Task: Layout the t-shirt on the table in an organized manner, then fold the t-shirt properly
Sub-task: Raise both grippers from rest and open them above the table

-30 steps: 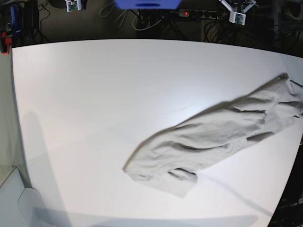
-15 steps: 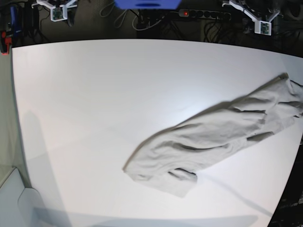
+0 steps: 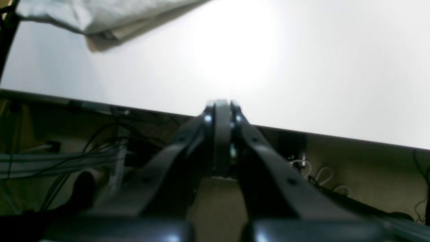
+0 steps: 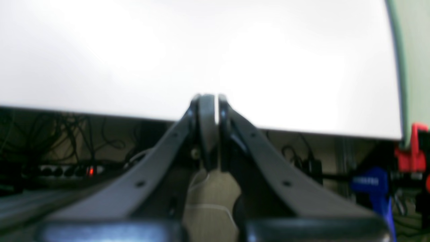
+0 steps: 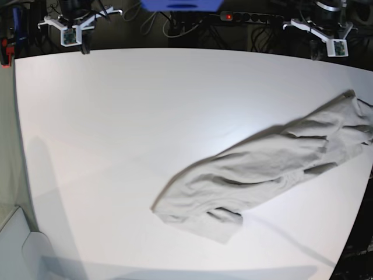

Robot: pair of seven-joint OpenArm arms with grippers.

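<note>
The t-shirt (image 5: 262,169), light grey-beige, lies crumpled in a long diagonal heap on the right half of the white table (image 5: 116,116), reaching the right edge. One end of the t-shirt (image 3: 100,16) shows at the top left of the left wrist view. My left gripper (image 3: 221,105) is shut and empty, hanging at the table's far edge, not far from the cloth. My right gripper (image 4: 211,98) is also shut and empty, at the far edge near the other corner. In the base view their white wrist mounts sit at top right (image 5: 329,36) and top left (image 5: 70,32).
Behind the far edge run cables and a power strip (image 5: 245,16) with a red light, plus a blue object (image 5: 180,4). A red clamp (image 4: 415,151) grips the table corner by my right gripper. The table's right edge (image 5: 364,192) runs under the shirt.
Both wrist mounts have come up and outward along the far edge, further into view. The t-shirt has not moved.
</note>
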